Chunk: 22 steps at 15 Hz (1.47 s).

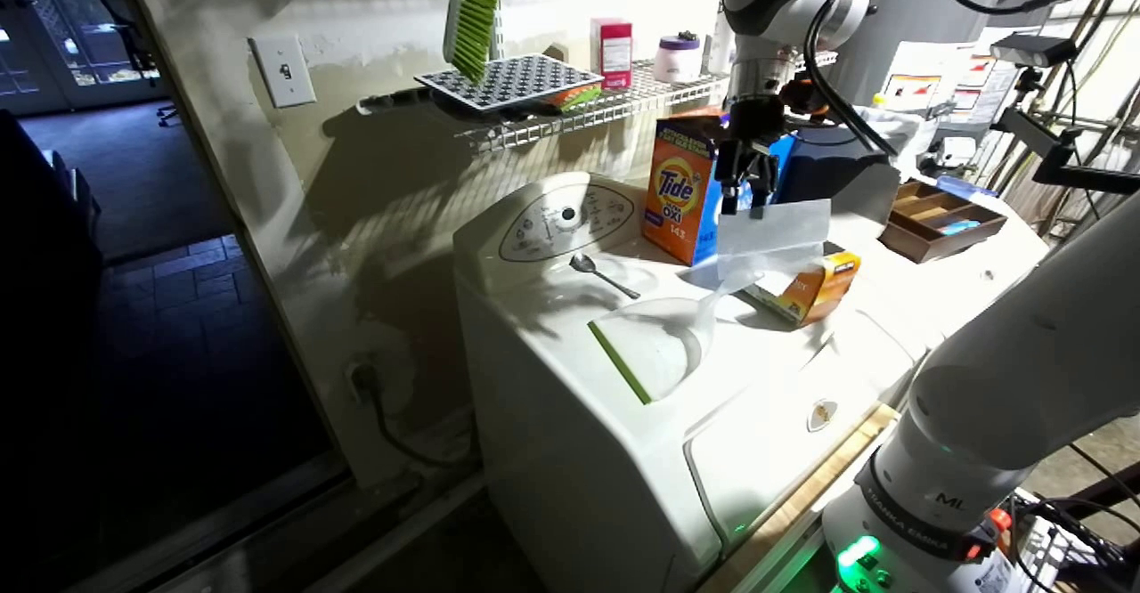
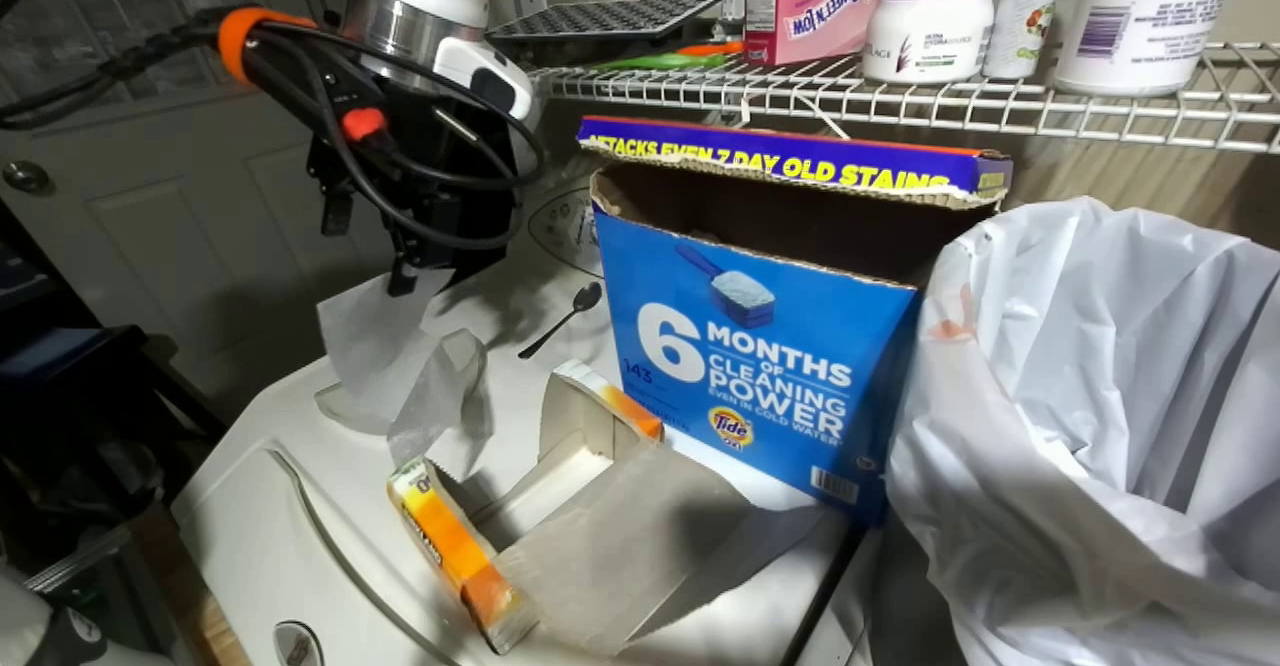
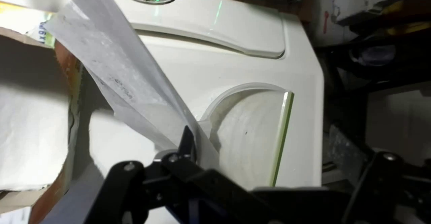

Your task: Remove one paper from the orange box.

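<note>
My gripper (image 3: 264, 143) is open, its two fingers wide apart in the wrist view. A limp white paper (image 3: 121, 59) lies against the finger (image 3: 187, 143) on the left of that view, and the other finger stands apart from it. In both exterior views the paper (image 1: 773, 230) (image 2: 372, 331) hangs below the gripper (image 1: 746, 206). Its lower part reaches down beside the low, opened orange-yellow box (image 2: 462, 556); whether they touch I cannot tell. Pale sheet (image 2: 640, 531) lies in and over that box. The upright orange box (image 1: 679, 190) with a blue side (image 2: 740, 386) stands behind.
All this stands on a white appliance top (image 1: 552, 308). A dustpan (image 1: 650, 344) with a green lip and a spoon (image 1: 606, 277) lie there. A wire shelf (image 1: 534, 130) runs above. A white-bagged bin (image 2: 1080, 426) and a brown divided tray (image 1: 944, 219) are nearby.
</note>
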Motion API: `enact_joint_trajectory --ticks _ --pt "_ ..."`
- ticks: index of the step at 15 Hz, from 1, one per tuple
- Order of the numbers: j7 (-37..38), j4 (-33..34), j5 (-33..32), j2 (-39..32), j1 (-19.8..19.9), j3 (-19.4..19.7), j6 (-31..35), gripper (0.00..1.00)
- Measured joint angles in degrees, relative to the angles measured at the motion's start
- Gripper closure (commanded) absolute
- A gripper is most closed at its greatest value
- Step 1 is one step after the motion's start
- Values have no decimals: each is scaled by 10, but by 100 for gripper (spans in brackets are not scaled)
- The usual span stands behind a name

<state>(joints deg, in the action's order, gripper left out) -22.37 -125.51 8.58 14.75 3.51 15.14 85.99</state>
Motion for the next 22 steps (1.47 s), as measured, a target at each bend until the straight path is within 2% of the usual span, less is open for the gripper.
enact_joint_trajectory --ticks 10,12,15,22 --pt "-31 73 43 -64 14 0 -191 0" --pt "-32 81 45 -78 17 -1 -199 0" --pt "-28 78 39 -106 19 -8 -147 0" --pt "-28 33 -17 -132 17 -56 91 0"
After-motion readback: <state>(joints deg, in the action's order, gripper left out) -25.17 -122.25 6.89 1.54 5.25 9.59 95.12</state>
